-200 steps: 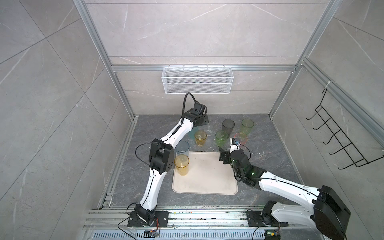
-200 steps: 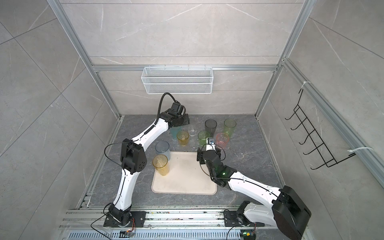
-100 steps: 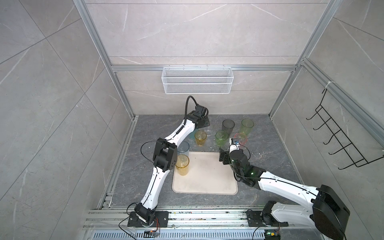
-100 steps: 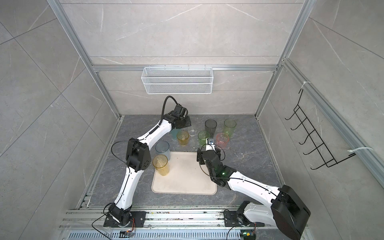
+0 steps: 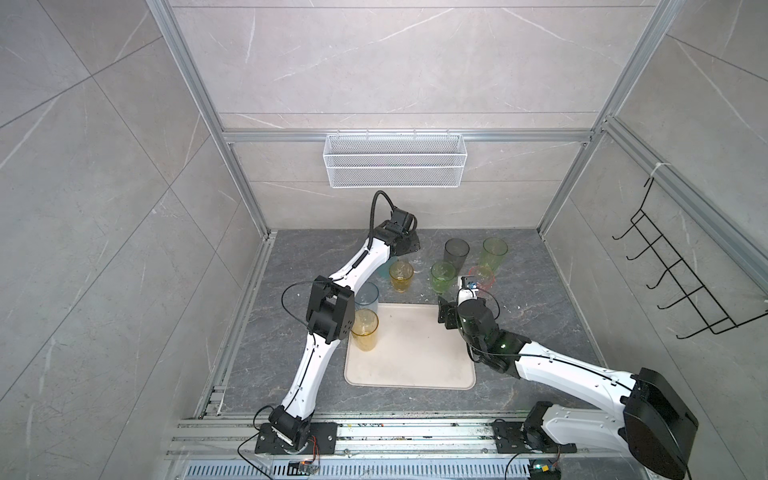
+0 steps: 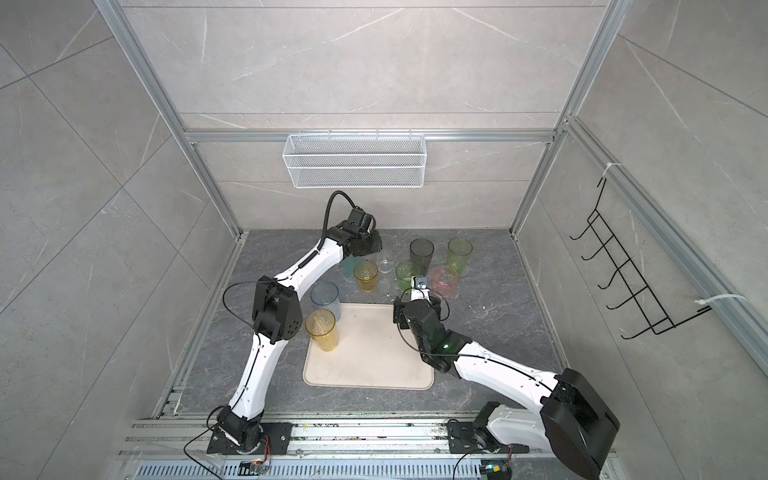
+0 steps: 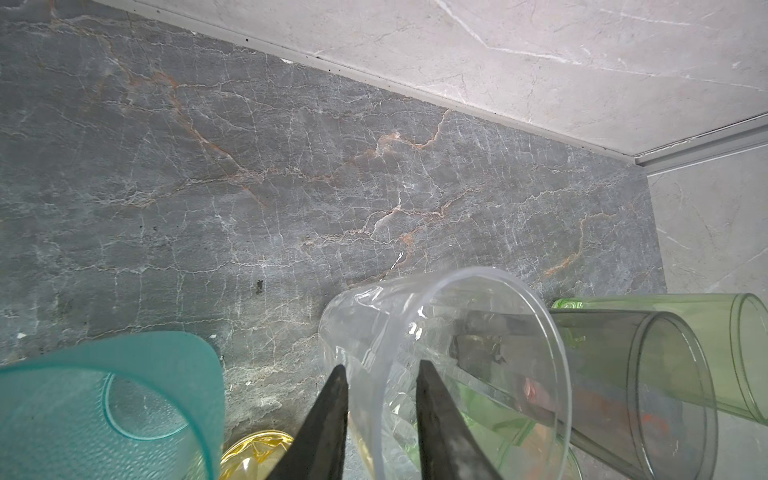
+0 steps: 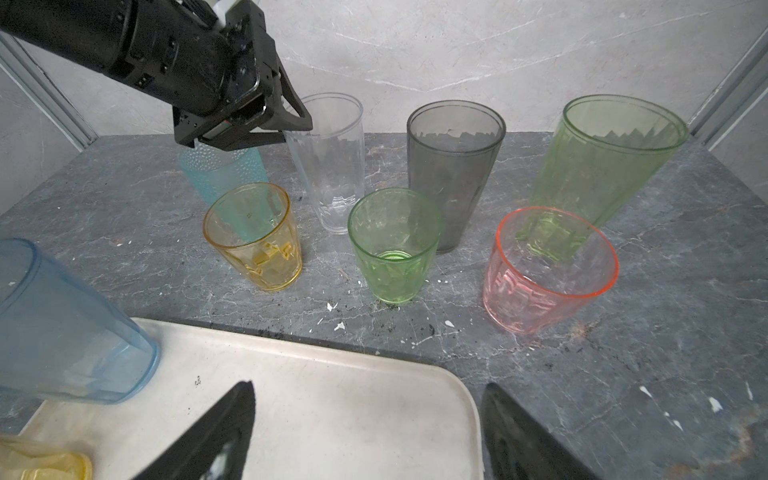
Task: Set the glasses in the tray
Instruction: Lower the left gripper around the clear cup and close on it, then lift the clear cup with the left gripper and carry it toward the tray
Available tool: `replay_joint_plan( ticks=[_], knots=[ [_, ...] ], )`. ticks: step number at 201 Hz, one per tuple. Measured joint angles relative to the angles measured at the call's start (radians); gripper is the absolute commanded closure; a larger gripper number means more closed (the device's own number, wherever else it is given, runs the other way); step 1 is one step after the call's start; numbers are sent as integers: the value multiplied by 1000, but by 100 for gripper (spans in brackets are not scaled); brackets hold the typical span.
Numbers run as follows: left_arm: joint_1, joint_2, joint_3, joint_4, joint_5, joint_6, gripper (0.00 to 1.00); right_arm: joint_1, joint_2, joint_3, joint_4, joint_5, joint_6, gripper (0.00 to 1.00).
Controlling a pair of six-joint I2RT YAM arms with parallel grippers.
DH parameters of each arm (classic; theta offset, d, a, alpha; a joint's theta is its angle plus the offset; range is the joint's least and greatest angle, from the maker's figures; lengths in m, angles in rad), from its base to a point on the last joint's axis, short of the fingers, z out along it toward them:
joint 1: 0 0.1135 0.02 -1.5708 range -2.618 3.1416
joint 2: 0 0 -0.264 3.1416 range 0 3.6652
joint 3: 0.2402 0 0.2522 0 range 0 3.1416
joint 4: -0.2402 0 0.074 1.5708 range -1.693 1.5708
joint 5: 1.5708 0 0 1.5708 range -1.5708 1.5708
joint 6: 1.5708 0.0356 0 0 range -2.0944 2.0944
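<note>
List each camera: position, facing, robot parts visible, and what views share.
Top views: high at the front, looking down on the table; left arm, right arm visible.
Left wrist: on left arm, facing the clear tumbler; left hand shows.
Right wrist: over the tray, facing the tumblers; right hand, left hand show.
Both wrist views share the clear tumbler.

1. Both top views: the stereo head sits high over the front rail (image 5: 374, 432) and faces steeply down toward the back wall (image 5: 395, 83). It is far off, with the whole cell in frame: both arms, tray (image 5: 415, 357), wire-mesh basket (image 5: 395, 166).
2. The pair share nearly everything, offset sideways only.
3. Left wrist view: very near, looking down past the left gripper (image 7: 382, 365) onto the clear tumbler (image 7: 415, 316) and stone floor (image 7: 249, 187).
4. Right wrist view: low and near, facing the back wall over the right gripper (image 8: 370, 384) and a tray corner.
5. Both wrist views share the clear tumbler, teal tumbler (image 8: 220, 174), grey tumbler (image 8: 453, 166) and tall green tumbler (image 8: 602, 158).
</note>
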Motion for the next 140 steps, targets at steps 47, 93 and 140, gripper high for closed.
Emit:
replay_joint_plan(
  ticks=[47, 93, 140],
  knots=[
    [0, 0, 2, 0, -4, 2, 77, 0, 0, 6, -3, 0, 0, 14],
    [0, 0, 2, -2, -14, 10, 83, 0, 3, 8, -6, 0, 0, 14],
    [0, 0, 2, -30, -34, 25, 89, 0, 5, 9, -6, 0, 0, 14]
  ],
)
